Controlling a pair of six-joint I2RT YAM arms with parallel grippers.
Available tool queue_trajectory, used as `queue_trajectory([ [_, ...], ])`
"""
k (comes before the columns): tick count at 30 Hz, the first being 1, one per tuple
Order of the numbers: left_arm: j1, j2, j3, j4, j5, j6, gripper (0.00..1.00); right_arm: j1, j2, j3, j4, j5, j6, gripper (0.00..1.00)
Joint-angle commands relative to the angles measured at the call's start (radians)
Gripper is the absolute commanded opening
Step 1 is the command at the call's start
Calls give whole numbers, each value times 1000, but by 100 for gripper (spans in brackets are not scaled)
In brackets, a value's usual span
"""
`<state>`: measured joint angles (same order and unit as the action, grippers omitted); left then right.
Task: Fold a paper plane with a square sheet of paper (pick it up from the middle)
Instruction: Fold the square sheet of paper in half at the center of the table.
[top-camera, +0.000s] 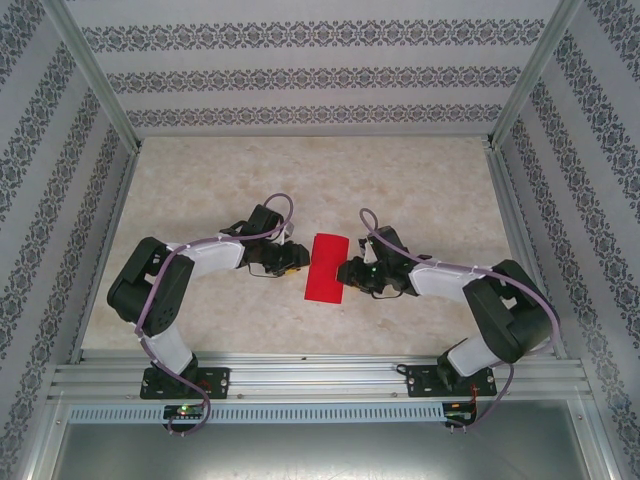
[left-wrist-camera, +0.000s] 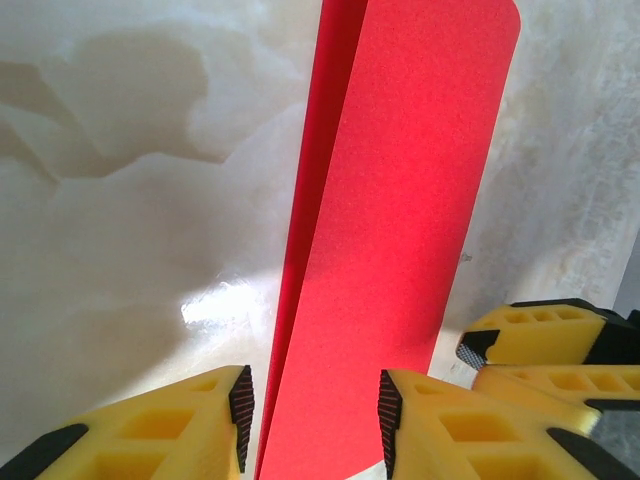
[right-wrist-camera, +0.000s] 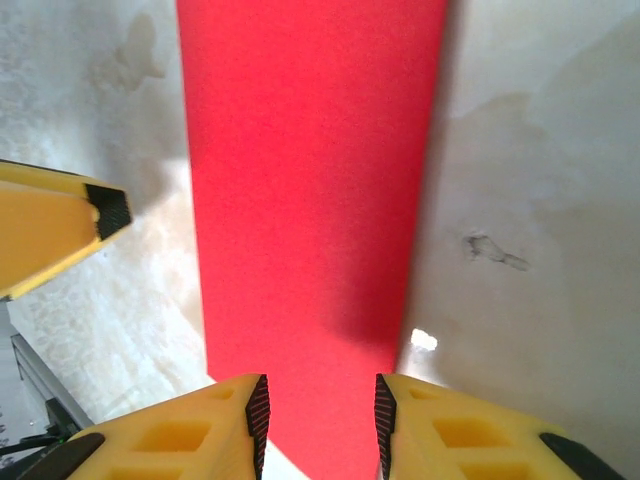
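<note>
The square sheet of paper (top-camera: 326, 266) is bright red and lies doubled into a narrow rectangle on the pale table between the two arms. In the left wrist view the paper (left-wrist-camera: 400, 200) shows two layers, the upper one lifted slightly along its left edge. My left gripper (top-camera: 296, 262) stands open at the paper's left edge, its yellow fingers apart over the red strip (left-wrist-camera: 315, 410). My right gripper (top-camera: 348, 272) stands open at the right edge, and the paper (right-wrist-camera: 310, 180) runs under the gap between its fingers (right-wrist-camera: 318, 415). Neither pinches the sheet.
The table (top-camera: 200, 190) is pale marbled stone, walled by patterned panels and aluminium posts. A metal rail (top-camera: 320, 380) runs along the near edge at the arm bases. The right gripper's yellow fingers (left-wrist-camera: 530, 340) show in the left wrist view; a left finger (right-wrist-camera: 60, 225) shows in the right wrist view.
</note>
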<state>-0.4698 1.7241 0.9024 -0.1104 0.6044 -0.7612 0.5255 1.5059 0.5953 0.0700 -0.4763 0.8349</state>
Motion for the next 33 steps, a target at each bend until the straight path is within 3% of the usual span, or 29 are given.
queue_trajectory([
  [1,0,21,1,21,37,-22,41,-12,-36,-15,-9,19,-1,36],
  [6,-3,44,15,35,60,-20,41,-7,6,-1,34,-26,18,36],
  [21,-7,90,59,1,104,14,42,-14,127,-23,56,-4,8,35],
  [25,-7,41,28,8,25,-2,41,-18,43,-15,1,13,8,35],
  [29,-8,37,30,10,24,-3,40,-17,-56,-12,-16,47,5,35],
  [33,-7,54,43,10,41,-2,40,-11,-30,-18,68,-14,33,35],
])
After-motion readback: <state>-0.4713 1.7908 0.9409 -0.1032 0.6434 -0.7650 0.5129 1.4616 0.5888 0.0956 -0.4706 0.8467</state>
